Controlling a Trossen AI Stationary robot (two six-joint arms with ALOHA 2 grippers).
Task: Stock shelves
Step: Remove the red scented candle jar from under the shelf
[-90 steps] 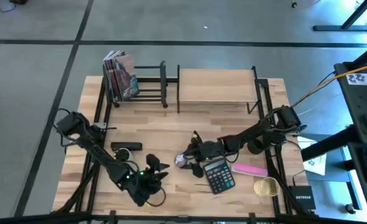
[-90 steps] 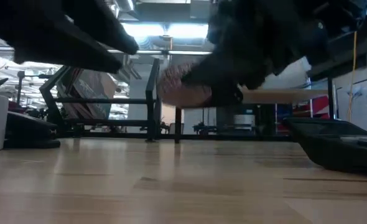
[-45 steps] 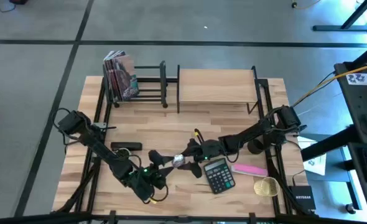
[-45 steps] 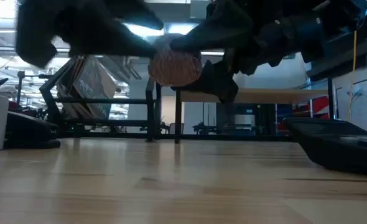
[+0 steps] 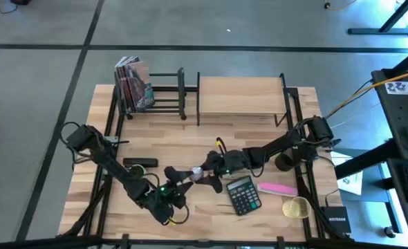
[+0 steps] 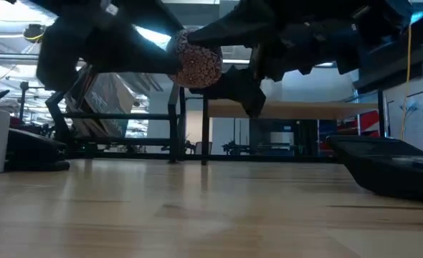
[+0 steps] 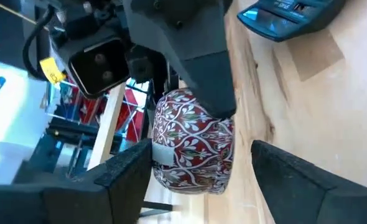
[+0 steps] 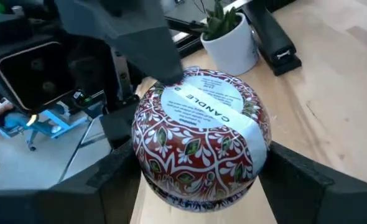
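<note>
Butcher-block bench (image 5: 190,145) on a grey floor carries two shelves along its far edge: a black metal-bar book rack (image 5: 164,92) holding magazines (image 5: 135,83) at the far left corner, and a light-wood board shelf (image 5: 240,95) just right of it. Above the bench's near middle a round candle tin (image 5: 198,174) with a red-and-white floral pattern hangs in the air, clear of the wood. The right gripper (image 8: 196,180) is clamped on the tin, a finger on each side. The left gripper (image 7: 196,171) meets it from the left with its fingers spread apart around the tin. Near the right edge lie a calculator (image 5: 243,195) and a pink bar (image 5: 278,188); a black stapler (image 5: 141,163) lies toward the left.
</note>
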